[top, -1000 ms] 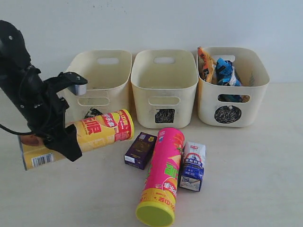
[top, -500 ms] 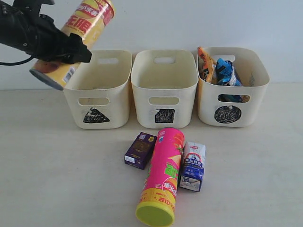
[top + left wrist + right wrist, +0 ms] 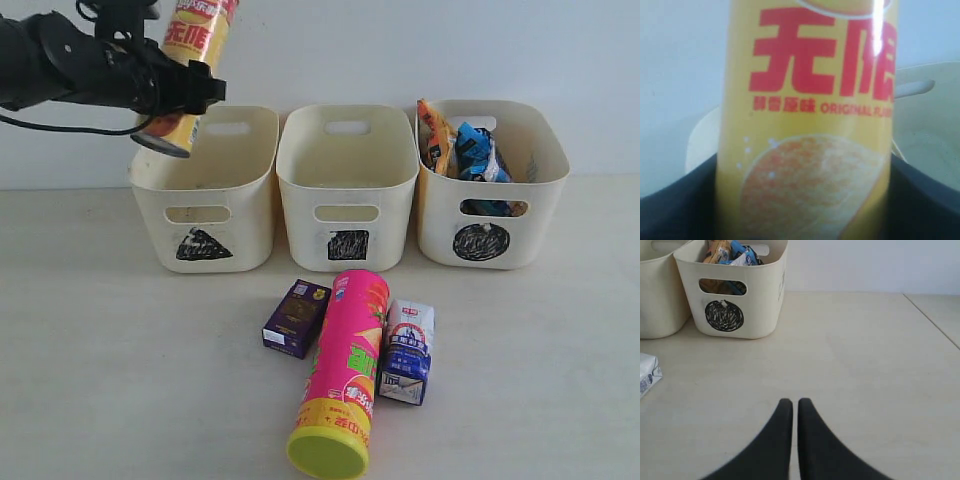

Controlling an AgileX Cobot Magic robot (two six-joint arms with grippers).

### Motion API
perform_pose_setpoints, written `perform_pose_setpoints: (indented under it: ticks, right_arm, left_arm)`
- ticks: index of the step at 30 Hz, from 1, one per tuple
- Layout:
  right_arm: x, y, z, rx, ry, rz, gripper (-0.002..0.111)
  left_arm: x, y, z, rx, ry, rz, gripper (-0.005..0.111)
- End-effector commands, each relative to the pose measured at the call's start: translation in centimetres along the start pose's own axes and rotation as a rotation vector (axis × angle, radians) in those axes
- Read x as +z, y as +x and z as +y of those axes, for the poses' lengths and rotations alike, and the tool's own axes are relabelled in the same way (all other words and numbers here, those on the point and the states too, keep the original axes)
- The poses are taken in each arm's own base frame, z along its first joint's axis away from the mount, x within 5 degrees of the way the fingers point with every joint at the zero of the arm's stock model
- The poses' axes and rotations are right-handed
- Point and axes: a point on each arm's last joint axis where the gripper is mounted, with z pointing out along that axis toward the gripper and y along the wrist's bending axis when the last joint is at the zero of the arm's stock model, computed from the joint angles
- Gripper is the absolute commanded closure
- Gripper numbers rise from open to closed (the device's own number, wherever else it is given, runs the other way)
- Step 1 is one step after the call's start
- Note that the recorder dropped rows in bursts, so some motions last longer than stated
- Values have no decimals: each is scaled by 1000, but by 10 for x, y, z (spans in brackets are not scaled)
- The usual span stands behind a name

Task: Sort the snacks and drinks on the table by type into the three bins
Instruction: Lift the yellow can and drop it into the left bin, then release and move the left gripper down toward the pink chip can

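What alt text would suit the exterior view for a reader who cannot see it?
The left gripper holds a yellow-red chip tube over the triangle bin. On the table are a pink tube, a purple box and a blue-and-white carton; the circle bin holds snack bags.

yellow tube (image 3: 805, 150) reading 无限, ORIGINAL, triangle bin (image 3: 255, 205), square bin (image 3: 300, 220), circle bin (image 3: 540, 220)

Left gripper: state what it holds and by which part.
The left gripper grips the yellow-red chip tube around its body, nearer the lower end, over the triangle bin.
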Motion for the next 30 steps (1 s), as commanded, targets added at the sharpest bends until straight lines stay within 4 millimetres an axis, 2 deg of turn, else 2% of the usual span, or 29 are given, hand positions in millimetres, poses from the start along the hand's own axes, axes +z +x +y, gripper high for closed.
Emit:
perform_pose_setpoints:
  ticks: [1,7,13,17,21,26,28,30]
  right_arm:
    - [0,0,0,2,0,-12,107]
    - [0,0,0,2,0,-12,107]
    - [0,0,0,2,0,-12,107]
    - [0,0,0,2,0,-12,107]
    - [0,0,0,2,0,-12,107]
    - [0,0,0,2,0,-12,107]
    - [0,0,0,2,0,-12,107]
    - [0,0,0,2,0,-12,107]
  left_arm:
    - [18,10,0,-73,1,9,87]
    - [31,25,1,-75,-10,27,51]
    - [35,29,2,-72,-20,17,15]
    - [35,29,2,-72,-18,21,1]
    - [31,26,1,-72,-7,35,2]
    - [13,13,-3,10,36,81,3]
    - [4,6,-5,30,56,101,12]
    - [-6,1,-7,48,74,125,30]
